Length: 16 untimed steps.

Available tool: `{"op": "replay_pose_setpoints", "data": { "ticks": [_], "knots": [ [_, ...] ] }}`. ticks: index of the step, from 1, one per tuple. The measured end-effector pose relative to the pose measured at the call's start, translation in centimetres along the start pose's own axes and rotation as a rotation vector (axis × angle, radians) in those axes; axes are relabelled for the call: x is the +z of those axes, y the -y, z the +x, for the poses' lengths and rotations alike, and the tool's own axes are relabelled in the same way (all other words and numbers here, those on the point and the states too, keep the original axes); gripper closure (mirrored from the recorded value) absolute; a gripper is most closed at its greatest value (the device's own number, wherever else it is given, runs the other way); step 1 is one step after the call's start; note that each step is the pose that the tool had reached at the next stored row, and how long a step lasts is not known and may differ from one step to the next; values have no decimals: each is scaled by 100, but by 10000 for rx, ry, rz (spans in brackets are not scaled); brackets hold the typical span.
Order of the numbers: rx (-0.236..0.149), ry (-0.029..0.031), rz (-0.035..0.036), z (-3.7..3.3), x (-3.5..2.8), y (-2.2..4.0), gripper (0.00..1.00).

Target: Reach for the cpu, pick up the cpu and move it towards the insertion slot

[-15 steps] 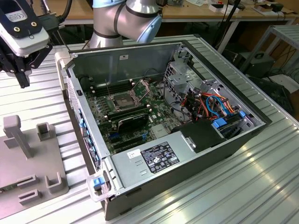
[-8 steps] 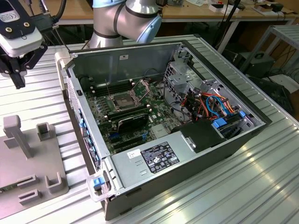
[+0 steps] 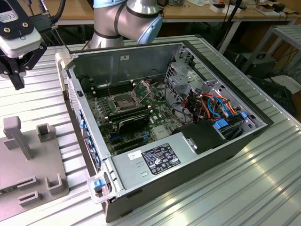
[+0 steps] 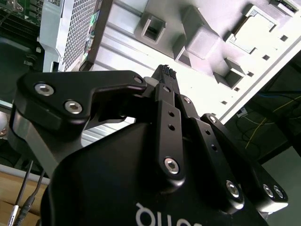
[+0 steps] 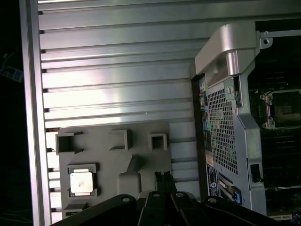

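Observation:
The cpu [image 5: 81, 182], a small square chip with a silvery-tan face, lies flat in a pocket of the grey fixture plate [image 5: 108, 160] on the ribbed table. My gripper [image 3: 18, 81] hangs above the table at the exterior view's left, beyond the plate and outside the computer case. Its black fingers [image 5: 160, 179] are shut with nothing between them, and they hover apart from the cpu, over the plate's other side. The insertion slot [image 3: 123, 101], a square socket with a metal frame and a dark centre, sits on the motherboard inside the open case, and the insertion slot [image 5: 284, 109] is also in the first wrist view.
The open computer case [image 3: 263, 123] lies on its side, with its perforated back wall [image 5: 221, 127] between the plate and the socket. A black graphics card [image 3: 134, 122], memory slots and a drive cage [image 3: 183, 77] surround the socket. Upright grey blocks [image 3: 16, 134] stand on the fixture plate.

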<state>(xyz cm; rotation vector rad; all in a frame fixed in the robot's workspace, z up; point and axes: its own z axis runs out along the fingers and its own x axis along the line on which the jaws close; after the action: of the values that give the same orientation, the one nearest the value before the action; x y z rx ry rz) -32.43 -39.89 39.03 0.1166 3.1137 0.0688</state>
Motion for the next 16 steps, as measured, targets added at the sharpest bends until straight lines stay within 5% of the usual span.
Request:
{"op": "replay_pose_setpoints", "data": {
  "ticks": [16],
  "knots": [
    [0,0,0,149,-4,11,89]
  ]
}}
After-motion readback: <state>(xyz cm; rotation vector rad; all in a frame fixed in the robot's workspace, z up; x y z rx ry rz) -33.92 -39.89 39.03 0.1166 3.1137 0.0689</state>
